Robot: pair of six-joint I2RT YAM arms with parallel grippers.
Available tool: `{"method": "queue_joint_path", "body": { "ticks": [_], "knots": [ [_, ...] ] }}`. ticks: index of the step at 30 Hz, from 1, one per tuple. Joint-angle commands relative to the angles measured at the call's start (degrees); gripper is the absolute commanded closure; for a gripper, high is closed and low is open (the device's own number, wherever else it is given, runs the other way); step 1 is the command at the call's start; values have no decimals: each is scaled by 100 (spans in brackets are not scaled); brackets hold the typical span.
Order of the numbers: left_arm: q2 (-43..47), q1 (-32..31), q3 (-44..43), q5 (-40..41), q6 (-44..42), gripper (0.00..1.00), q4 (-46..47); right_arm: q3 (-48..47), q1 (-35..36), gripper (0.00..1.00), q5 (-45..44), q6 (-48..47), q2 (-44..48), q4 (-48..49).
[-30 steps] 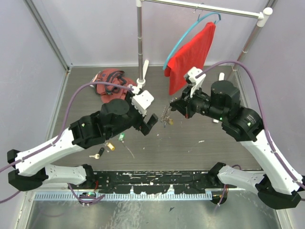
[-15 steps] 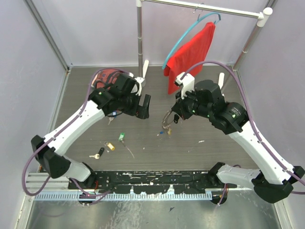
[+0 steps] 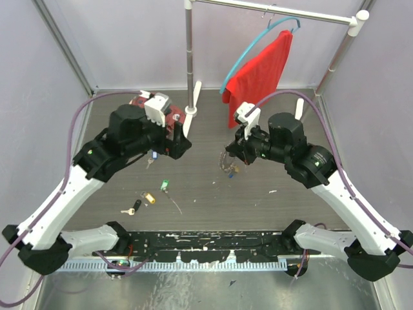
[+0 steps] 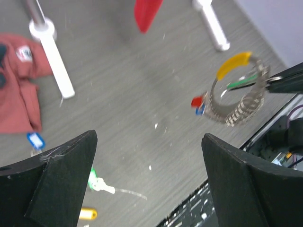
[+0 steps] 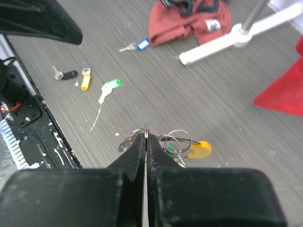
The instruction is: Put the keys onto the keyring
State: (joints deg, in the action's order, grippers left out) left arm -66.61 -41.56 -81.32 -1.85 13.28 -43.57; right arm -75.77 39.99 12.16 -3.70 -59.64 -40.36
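Your right claw (image 5: pixel 146 137) is clenched on the keyring (image 4: pixel 235 112), held up off the counter (image 3: pixel 264 210) with several tagged keys (image 4: pixel 232 65) already on it. Your left claw (image 4: pixel 147 139) is released and empty. The blue key (image 5: pixel 137 46), green key (image 5: pixel 109 87), yellow key (image 5: pixel 85 79) and black key (image 5: pixel 66 74) lie loose on the counter, so I judge you roughly halfway.
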Motion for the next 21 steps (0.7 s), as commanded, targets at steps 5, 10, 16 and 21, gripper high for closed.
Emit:
{"method": "queue_joint_path", "body": {
  "ticks": [5, 10, 16, 21],
  "knots": [
    [840, 6, 271, -820, -628, 2, 2053, -354, 4, 99, 1718, -1033, 252, 1100],
    [1121, -81, 309, -1876, -964, 5, 2735, -415, 6, 99, 2488, -970, 392, 1654],
    [1397, -429, 623, -2679, -1236, 21, 3407, -173, 1, 99, 2949, -231, 694, 3061],
    [1199, -457, 440, -3271, -1211, 40, 3368, 26, 2, 99, 3196, 333, 786, 4005]
  ]
}}
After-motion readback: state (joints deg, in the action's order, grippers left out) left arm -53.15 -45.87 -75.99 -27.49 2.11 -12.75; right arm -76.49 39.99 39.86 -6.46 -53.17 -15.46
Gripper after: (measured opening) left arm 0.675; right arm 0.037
